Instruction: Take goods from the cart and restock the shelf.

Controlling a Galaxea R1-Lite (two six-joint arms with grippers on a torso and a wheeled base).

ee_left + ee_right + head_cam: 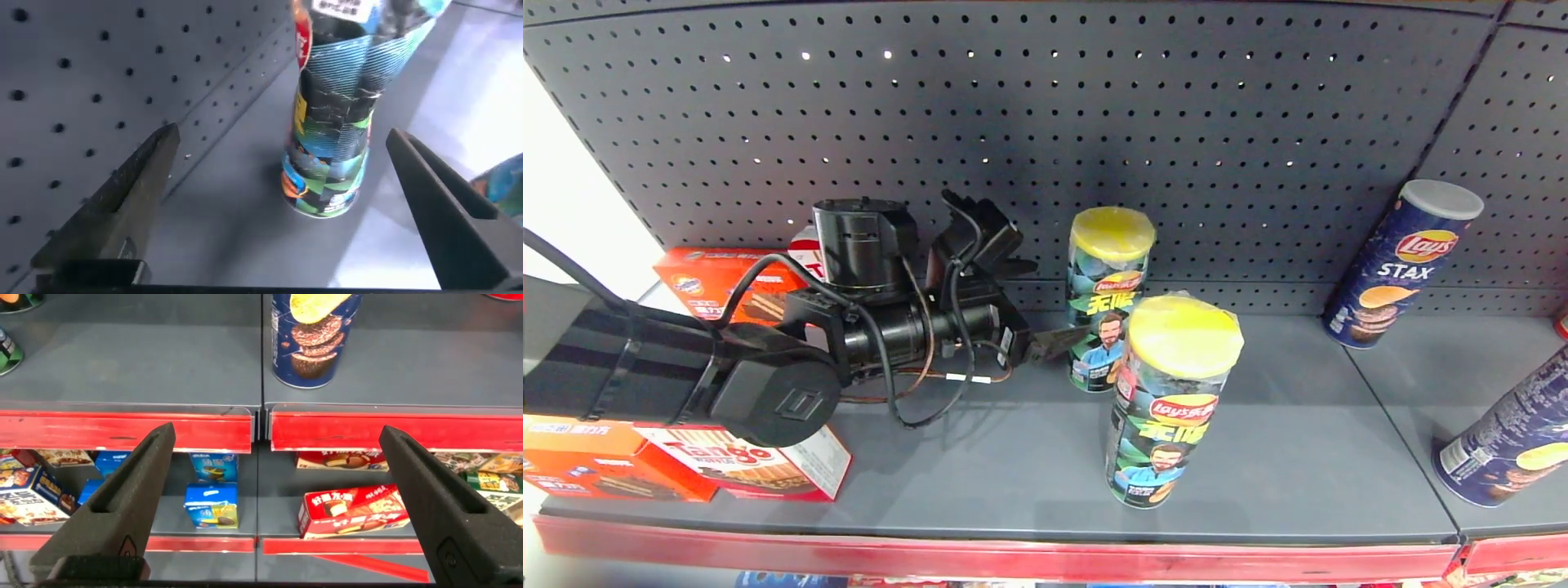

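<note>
Shelf (1298,457): two yellow-lidded cans (1107,298) (1168,400), two blue cans (1401,265) (1507,433).

dark grey pegboard back panel (1176,122) across the far side, punched with even rows of small holes, a few of them glowing with pinpoints of light from behind. flat matte grey shelf deck (1298,457) below it. red front strip (1013,559) along the near edge. narrow seam (1393,433) toward the right, running near to far and splitting the deck into two bays, met by a slanted join in the panel above. bright white glare (560,196) past the left end. lower shelf (278,508) underneath, also grey, edged with another red strip (343,545).
</note>
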